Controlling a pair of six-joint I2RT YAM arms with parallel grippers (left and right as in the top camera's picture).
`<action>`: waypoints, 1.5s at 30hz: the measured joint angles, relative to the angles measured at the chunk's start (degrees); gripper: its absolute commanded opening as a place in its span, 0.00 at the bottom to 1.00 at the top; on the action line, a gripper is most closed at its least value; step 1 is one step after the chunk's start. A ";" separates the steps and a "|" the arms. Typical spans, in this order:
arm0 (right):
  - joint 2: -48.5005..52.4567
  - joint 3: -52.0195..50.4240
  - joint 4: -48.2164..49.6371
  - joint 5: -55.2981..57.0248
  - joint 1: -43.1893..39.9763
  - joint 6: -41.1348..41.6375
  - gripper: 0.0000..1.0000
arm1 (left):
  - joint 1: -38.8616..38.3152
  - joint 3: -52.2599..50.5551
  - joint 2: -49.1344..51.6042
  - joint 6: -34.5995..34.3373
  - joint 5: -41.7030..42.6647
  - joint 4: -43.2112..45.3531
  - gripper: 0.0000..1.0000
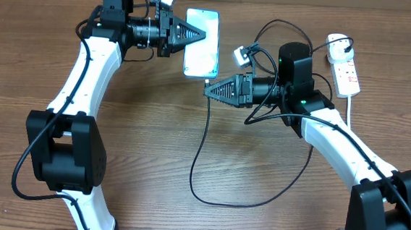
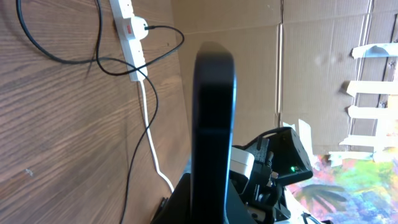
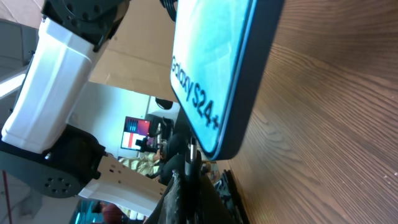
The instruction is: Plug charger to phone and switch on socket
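Overhead, the left fingers [image 1: 199,35] are clamped on the long edge of the phone [image 1: 202,53], which sits at their tips. The right fingers [image 1: 216,89] pinch the plug of the charger [image 1: 207,115] against the phone's bottom edge. The socket [image 1: 346,73] lies off to the right of them.

the only readable text is "galaxy s24+", in dark letters on the light teal screen of the phone [image 3: 214,68].
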 measured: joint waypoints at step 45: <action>0.00 0.07 10.93 5.16 1.22 16.11 0.04 | 0.02 0.00 0.00 -13.03 -0.07 9.38 0.04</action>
